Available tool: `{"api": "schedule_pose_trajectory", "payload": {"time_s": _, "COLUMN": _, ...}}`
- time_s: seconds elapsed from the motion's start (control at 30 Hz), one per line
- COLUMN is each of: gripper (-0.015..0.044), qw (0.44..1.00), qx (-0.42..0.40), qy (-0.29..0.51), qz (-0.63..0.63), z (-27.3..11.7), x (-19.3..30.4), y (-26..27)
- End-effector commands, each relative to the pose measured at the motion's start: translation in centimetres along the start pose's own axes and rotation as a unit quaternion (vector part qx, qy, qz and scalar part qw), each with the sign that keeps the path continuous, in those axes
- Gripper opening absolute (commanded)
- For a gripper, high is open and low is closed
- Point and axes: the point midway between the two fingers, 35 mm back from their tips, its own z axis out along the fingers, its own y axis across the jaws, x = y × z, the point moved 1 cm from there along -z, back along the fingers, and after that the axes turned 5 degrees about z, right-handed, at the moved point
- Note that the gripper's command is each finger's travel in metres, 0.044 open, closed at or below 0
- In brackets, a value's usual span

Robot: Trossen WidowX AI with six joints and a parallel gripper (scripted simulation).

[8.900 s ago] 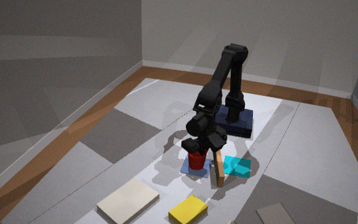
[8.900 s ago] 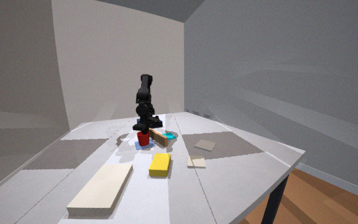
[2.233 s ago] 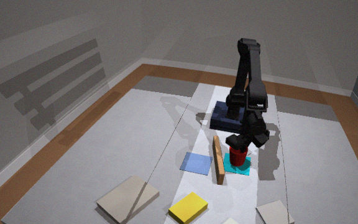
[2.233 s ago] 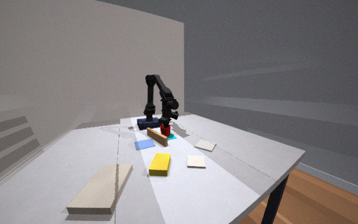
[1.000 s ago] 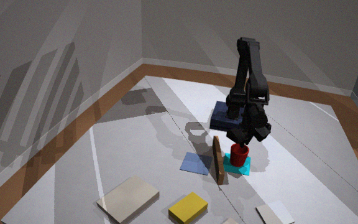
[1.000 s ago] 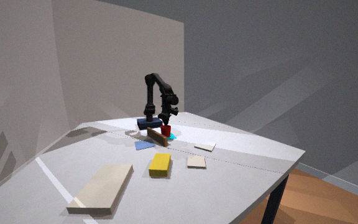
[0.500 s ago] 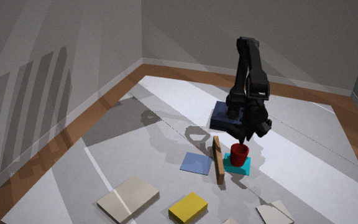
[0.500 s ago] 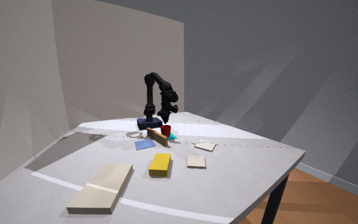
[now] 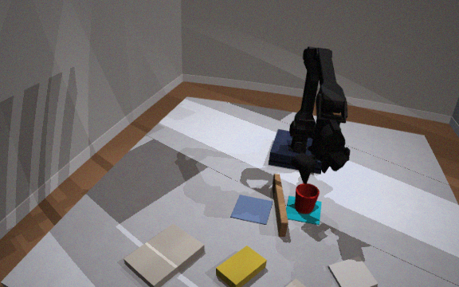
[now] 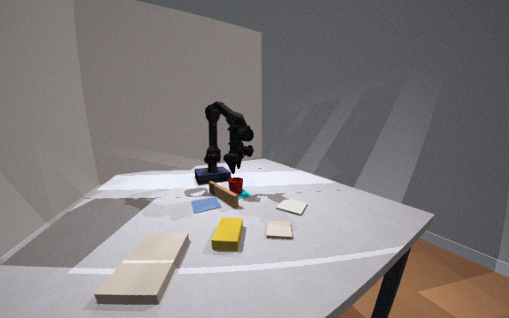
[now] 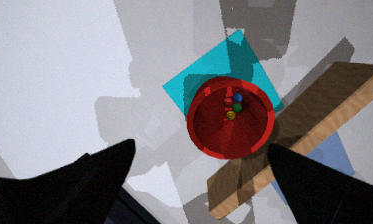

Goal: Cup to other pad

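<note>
Red round cup upright on turquoise square pad, marbles inside; black gripper spread wide, holding nothing; retreat straight up, clear of rim.

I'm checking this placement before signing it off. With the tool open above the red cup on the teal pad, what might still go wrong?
1. The open tool hangs just above the cup; a sideways retreat might clip the rim and spill the marbles.
2. The cup stands about the middle of the teal pad; a nudge might push it off.
</note>
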Motion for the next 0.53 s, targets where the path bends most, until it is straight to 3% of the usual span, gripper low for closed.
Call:
{"api": "schedule_pose_trajectory", "payload": {"time_s": 0.0, "gripper": 0.0440, "qw": 1.000, "qx": 0.003, "qy": -0.006, "qz": -0.002, "z": -1.5, "x": -0.1, "y": 0.0}}
{"api": "schedule_pose_trajectory", "payload": {"time_s": 0.27, "gripper": 0.0440, "qw": 1.000, "qx": 0.003, "qy": -0.008, "qz": -0.003, "z": -4.3, "x": 0.1, "y": -0.1}}
{"api": "schedule_pose_trajectory", "payload": {"time_s": 0.5, "gripper": 0.0440, "qw": 1.000, "qx": 0.004, "qy": -0.005, "qz": -0.001, "z": -4.1, "x": 0.1, "y": -0.2}}
